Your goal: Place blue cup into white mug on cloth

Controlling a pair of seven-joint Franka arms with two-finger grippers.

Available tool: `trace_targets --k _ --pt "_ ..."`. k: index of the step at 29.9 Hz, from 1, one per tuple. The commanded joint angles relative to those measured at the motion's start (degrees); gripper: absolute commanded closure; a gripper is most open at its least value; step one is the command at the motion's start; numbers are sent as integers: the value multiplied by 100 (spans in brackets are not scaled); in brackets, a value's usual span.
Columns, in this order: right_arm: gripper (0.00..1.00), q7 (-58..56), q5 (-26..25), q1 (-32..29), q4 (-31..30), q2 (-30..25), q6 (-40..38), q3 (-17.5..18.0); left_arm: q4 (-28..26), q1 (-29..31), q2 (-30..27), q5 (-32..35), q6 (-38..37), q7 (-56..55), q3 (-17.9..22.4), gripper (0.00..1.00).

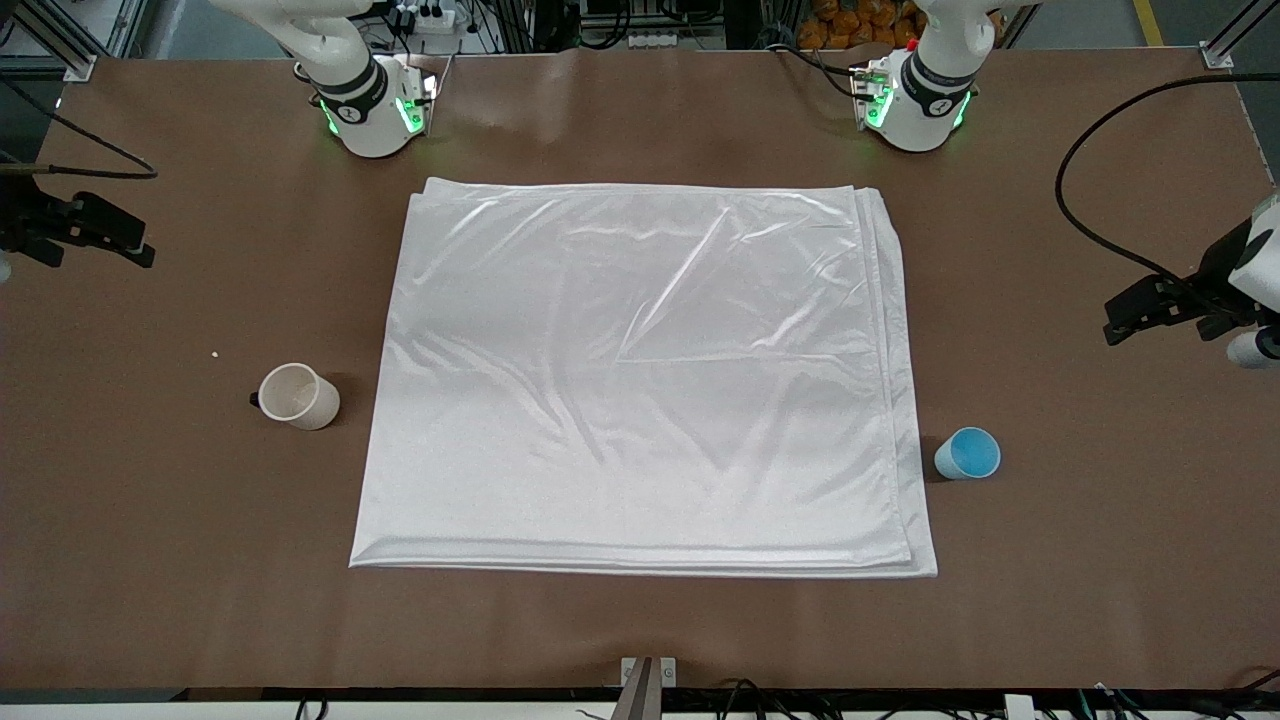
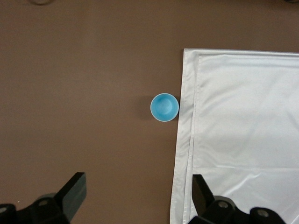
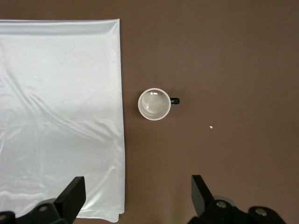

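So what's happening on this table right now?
Nothing is being handled yet. Both arms wait high at the table's ends, the left gripper open above the blue cup, the right gripper open above the white mug. Cup and mug stand upright on the bare table, one at each side of the cloth.

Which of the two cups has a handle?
The white mug, on the bare table beside the cloth toward the right arm's end. A small dark handle sticks out from it; the blue cup has none.
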Motion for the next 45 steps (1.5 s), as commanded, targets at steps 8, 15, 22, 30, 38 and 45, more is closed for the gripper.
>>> trace_targets --k 8,15,22,30,38,45 --pt "0 73 -43 -63 86 40 -35 10 94 21 42 54 4 -14 -22 0" --pt "0 3 -43 -55 -11 23 -44 19 94 39 104 -52 4 -14 -22 0" --pt "0 -120 -43 -55 -222 -30 26 19 85 65 297 18 30 -14 -22 0" --pt "0 -577 -34 -125 -599 -65 254 10 23 162 657 -35 443 -14 -22 0" --pt "0 -1138 -51 -125 -1276 -127 860 10 6 162 1009 9 636 -14 -22 0" --pt "0 -2105 -60 -239 -1821 -136 1423 1 -64 179 1202 18 812 -14 -22 0"
